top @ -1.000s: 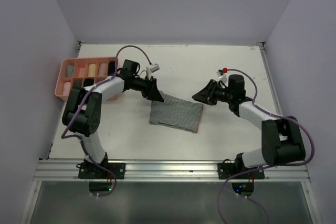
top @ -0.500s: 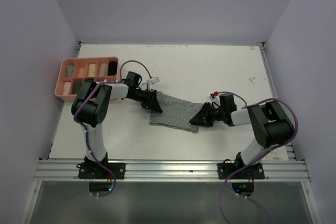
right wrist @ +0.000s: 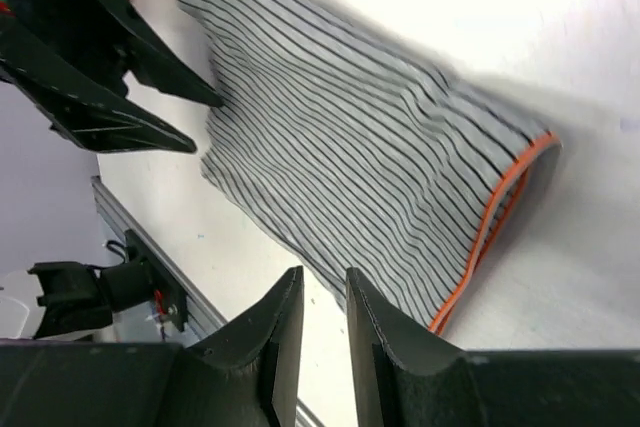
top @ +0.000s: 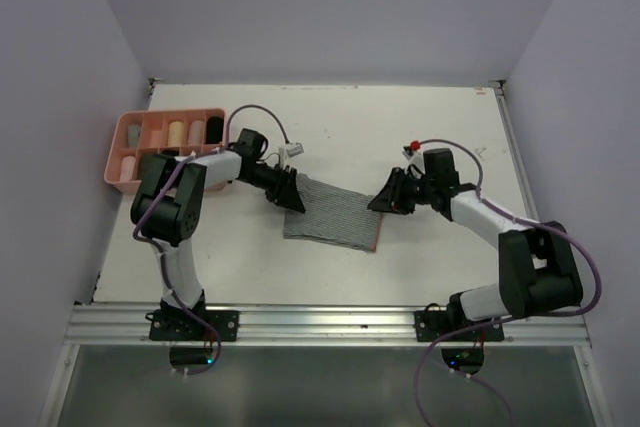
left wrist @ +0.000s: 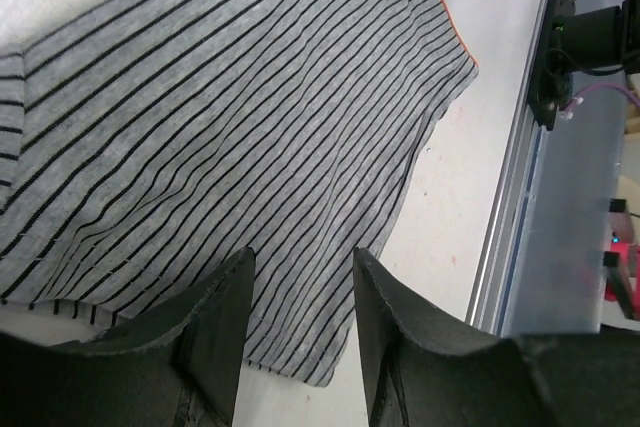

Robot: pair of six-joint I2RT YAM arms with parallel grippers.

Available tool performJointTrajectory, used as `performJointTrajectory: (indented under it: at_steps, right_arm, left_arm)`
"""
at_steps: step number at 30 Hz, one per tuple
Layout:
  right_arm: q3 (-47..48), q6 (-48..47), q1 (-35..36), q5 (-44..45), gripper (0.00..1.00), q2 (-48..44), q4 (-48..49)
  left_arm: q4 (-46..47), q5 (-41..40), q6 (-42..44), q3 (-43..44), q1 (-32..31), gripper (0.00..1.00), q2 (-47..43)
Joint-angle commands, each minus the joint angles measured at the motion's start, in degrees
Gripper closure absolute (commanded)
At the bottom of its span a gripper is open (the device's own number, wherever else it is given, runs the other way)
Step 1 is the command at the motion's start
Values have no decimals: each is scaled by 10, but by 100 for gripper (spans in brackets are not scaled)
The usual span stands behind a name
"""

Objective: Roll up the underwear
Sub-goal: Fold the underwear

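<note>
The grey striped underwear (top: 335, 215) lies flat in the middle of the table, its orange-trimmed edge to the right. It fills the left wrist view (left wrist: 250, 97) and shows in the right wrist view (right wrist: 370, 137). My left gripper (top: 293, 195) is open and empty, low over the garment's left edge, its tips (left wrist: 304, 255) above the striped fabric near an edge. My right gripper (top: 381, 201) hovers by the far right corner; its jaws (right wrist: 324, 272) stand a narrow gap apart with nothing between them.
A pink compartment tray (top: 113, 152) with several rolled garments sits at the far left. An aluminium rail (top: 320, 322) runs along the near table edge. Purple walls close in both sides and the back. The left gripper shows in the right wrist view (right wrist: 100, 57).
My right gripper dipped to the garment's right edge half a second ago and has since risen back toward the far right corner. My left gripper stayed at the left edge. The garment lies the same.
</note>
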Motion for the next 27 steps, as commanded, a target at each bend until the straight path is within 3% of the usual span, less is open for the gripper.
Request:
performJointTrajectory:
  at_steps: [1, 7, 13, 21, 24, 27]
  right_arm:
    - [50, -89, 6, 38, 72, -13, -127]
    - [57, -86, 73, 99, 71, 47, -116]
    - [103, -127, 140, 180, 71, 157, -154]
    - [134, -119, 239, 154, 71, 251, -125]
    - [132, -116, 252, 156, 69, 224, -117]
    - [123, -127, 253, 182, 66, 138, -128]
  left_arm:
    - [-70, -16, 83, 42, 4, 52, -59]
    - [-81, -97, 132, 15, 2, 50, -107]
    - [-107, -151, 238, -10, 2, 46, -164]
    - [-133, -164, 352, -67, 2, 45, -249]
    - [-144, -168, 419, -103, 3, 44, -297]
    - [-155, -176, 504, -136, 4, 42, -345]
